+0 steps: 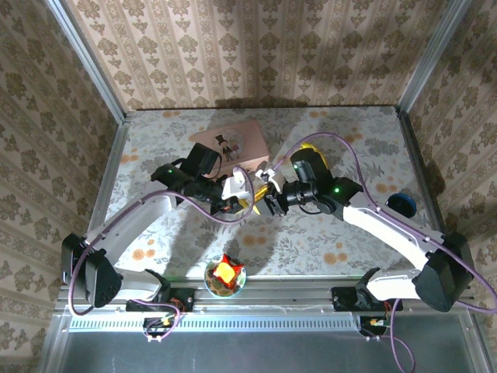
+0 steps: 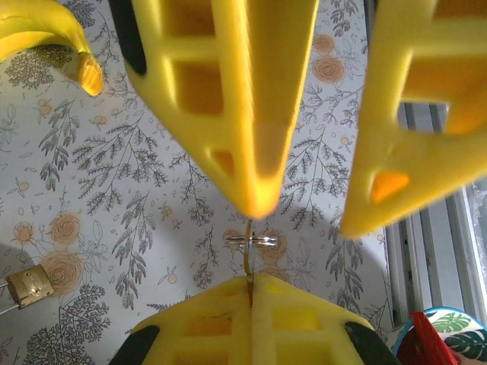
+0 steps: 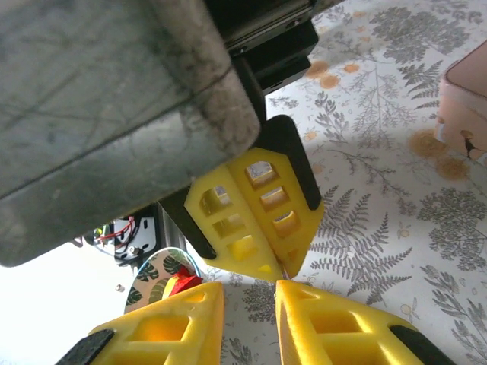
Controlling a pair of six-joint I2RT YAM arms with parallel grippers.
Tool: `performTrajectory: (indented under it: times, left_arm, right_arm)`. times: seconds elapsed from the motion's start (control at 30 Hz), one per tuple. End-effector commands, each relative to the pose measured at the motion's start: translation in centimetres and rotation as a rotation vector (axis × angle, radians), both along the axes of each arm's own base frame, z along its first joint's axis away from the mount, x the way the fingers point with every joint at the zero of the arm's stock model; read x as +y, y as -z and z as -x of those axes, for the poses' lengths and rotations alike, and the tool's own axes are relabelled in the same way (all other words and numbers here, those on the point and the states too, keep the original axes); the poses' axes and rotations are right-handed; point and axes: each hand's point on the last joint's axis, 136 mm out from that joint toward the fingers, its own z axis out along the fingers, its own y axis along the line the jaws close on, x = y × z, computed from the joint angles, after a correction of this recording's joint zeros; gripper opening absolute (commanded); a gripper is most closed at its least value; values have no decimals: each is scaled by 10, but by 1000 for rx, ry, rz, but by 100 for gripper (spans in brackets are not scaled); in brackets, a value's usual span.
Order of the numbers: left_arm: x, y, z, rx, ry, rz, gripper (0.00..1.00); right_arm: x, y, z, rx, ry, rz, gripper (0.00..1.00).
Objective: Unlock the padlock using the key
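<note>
Left wrist | L gripper (image 2: pixel 251 287) pinches key (image 2: pixel 249 245) | R gripper (image 2: pixel 308 215) agape, empty | padlock (image 2: pixel 30 285) far left

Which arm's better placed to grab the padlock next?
Right, likely: the right gripper stands open and empty, while the left gripper is shut on the key. The padlock hangs on the front of the pink box.

The slim brass key (image 2: pixel 249 262), wire ring at its top, stands edge-on, pinched in the closed left gripper (image 2: pixel 251 280), while the tiny brass padlock (image 2: pixel 30 285) hangs on the pink box, well apart from that gripper.
</note>
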Motion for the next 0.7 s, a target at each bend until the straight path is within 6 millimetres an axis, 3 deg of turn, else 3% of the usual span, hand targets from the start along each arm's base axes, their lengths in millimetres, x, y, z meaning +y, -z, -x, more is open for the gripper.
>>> performTrajectory:
  times: [0.0,0.4,0.67]
  left_arm:
    - [-3,-7,10,3,45,27,0]
    - [-1,-7,18,10,65,34,0]
    - [-1,-7,20,12,70,33,0]
  right_arm:
    - [8,-5,3,-2,-50,1,25]
    - [8,3,-5,-13,-17,31,26]
    - [1,-14,-5,-85,18,3,26]
